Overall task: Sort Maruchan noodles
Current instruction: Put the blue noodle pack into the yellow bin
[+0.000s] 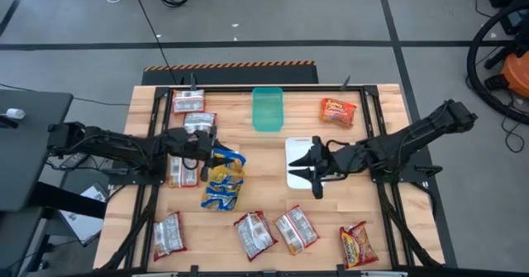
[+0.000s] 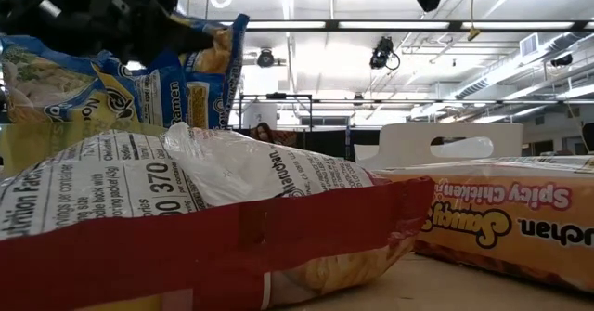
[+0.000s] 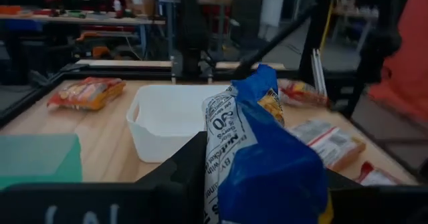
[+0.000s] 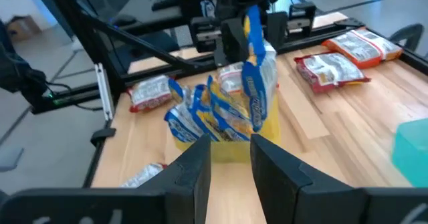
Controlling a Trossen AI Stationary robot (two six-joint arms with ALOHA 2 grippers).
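Observation:
My left gripper point(image 1: 212, 150) is shut on a blue-and-yellow noodle packet point(image 1: 229, 155), just above a yellow tray point(image 4: 231, 148) that holds several more blue-and-yellow packets point(image 1: 223, 188). The held packet also shows in the right wrist view point(image 4: 257, 93) and the low view point(image 2: 130, 84). My right gripper point(image 1: 313, 171) is open and empty over a white tray point(image 1: 296, 148) right of centre. Silvery white-and-red packets lie flat at the far left point(image 1: 188, 102) and along the near edge point(image 1: 254, 234). Orange-red packets lie at the far right point(image 1: 339, 112) and near right point(image 1: 357, 244). My left gripper pinches the blue-and-yellow packet by its end toward the table's left point(image 3: 221, 150), between its two fingers. The fingers come about level from the table's left. The packet stands on edge, lifted, with its lower end point(image 4: 262, 127) down by the packets in the yellow tray. Whether it touches them, I cannot tell.
A green tray point(image 1: 267, 108) stands at the far centre. More white-and-red packets lie left of the yellow tray point(image 1: 183, 171) and at the near left point(image 1: 168, 234). Bare wood shows between the green tray and the white tray. A black frame runs round the table's edges.

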